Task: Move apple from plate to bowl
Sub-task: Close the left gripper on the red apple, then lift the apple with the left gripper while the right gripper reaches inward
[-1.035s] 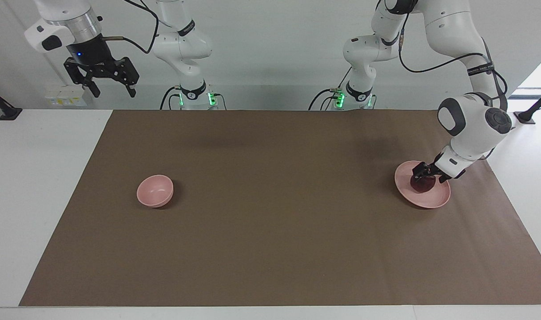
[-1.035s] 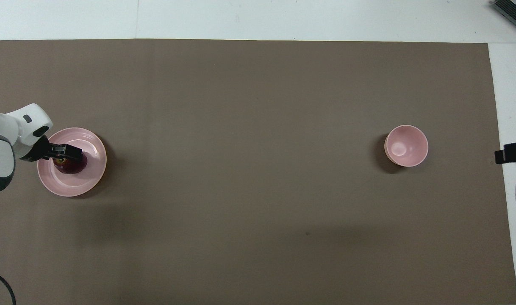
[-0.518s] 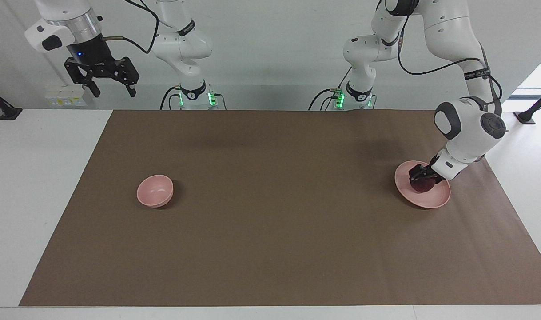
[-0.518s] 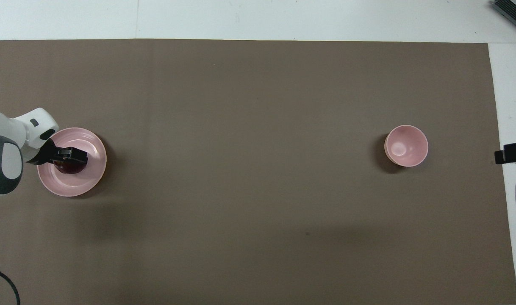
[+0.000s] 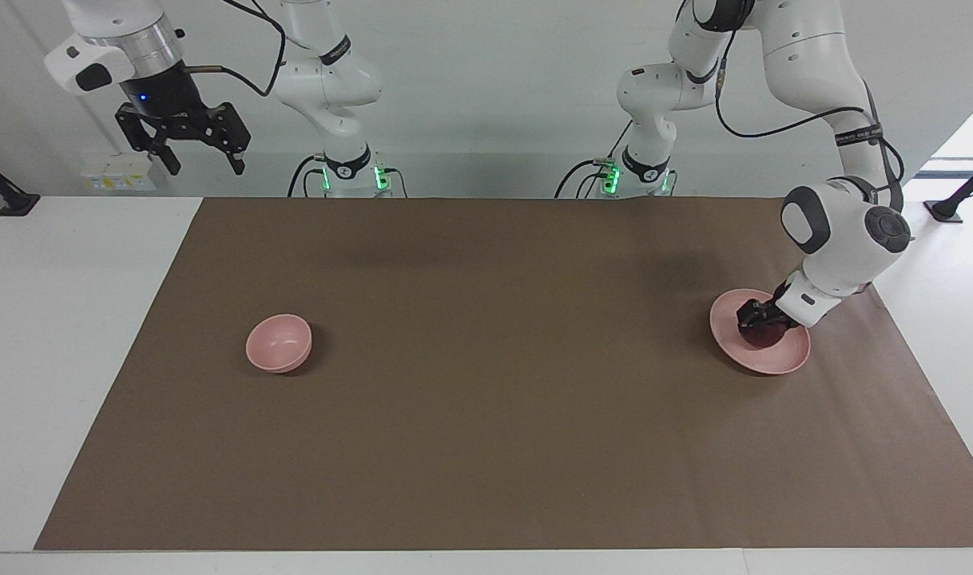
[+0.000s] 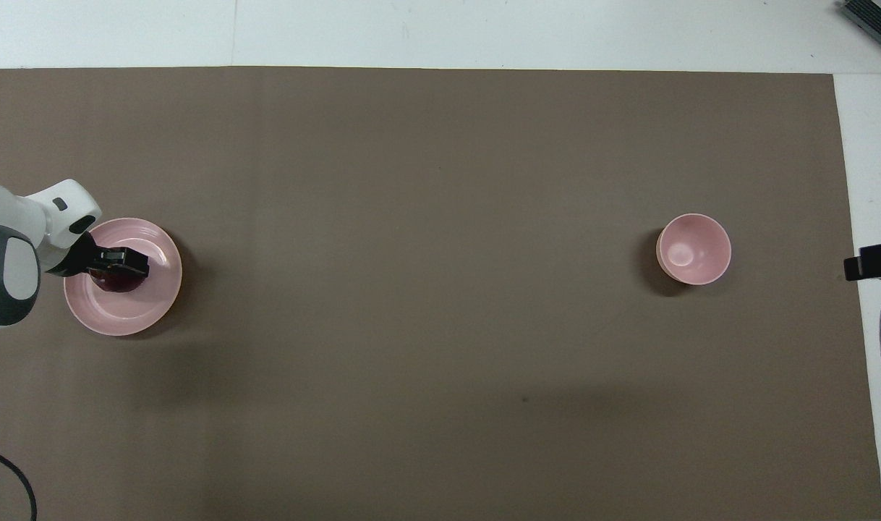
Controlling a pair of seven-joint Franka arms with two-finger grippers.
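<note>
On the plate (image 5: 790, 355) at the left arm's end of the surface, your left gripper (image 5: 756, 321) pinches the apple (image 5: 761, 336). Gripped off-centre, it may slip before the bowl (image 5: 279, 343). Right gripper (image 5: 188, 144) waits aloft, fingers spread.

The left arm arches high from its base, bends sharply at the elbow and drops its wrist steeply toward the plate (image 5: 790, 358). The left gripper (image 5: 756, 319) is low over the plate, pointing almost straight down, its black fingers (image 6: 126, 255) closed around the apple (image 5: 760, 335) that sits on the plate. The right arm waits, folded upward well away from the plate, at the right arm's end of the table. The right gripper (image 5: 201, 156) hangs high in the air, pointing down, with its fingers spread apart.
</note>
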